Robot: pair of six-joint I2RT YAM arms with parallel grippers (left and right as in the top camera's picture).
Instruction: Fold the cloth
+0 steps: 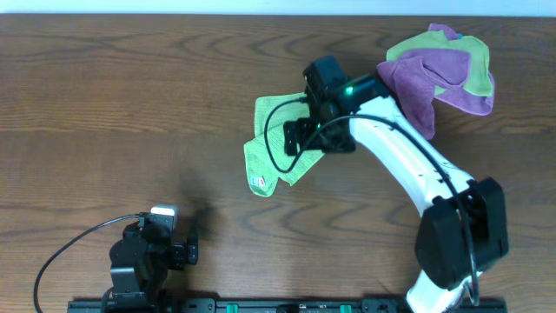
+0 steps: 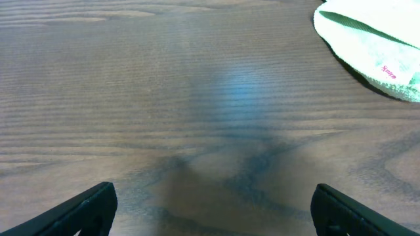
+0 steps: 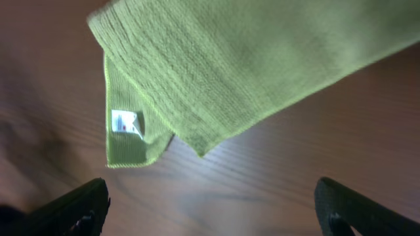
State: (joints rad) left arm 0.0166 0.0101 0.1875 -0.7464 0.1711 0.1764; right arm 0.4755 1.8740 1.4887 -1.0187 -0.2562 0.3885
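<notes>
A light green cloth (image 1: 269, 143) lies on the wooden table near the middle, folded over itself, with a small white label at its lower left corner. My right gripper (image 1: 306, 136) hovers over its right part, open and empty. In the right wrist view the cloth (image 3: 223, 72) fills the top, its label (image 3: 125, 122) at left, and the open fingers (image 3: 213, 210) frame bare wood below it. My left gripper (image 1: 184, 252) rests open and empty near the front left edge. In the left wrist view (image 2: 213, 210) the cloth's corner (image 2: 374, 46) shows at the top right.
A pile of purple and green cloths (image 1: 443, 69) lies at the back right of the table. The right arm's white link (image 1: 408, 156) and black cable (image 1: 278, 130) cross above the cloth's right side.
</notes>
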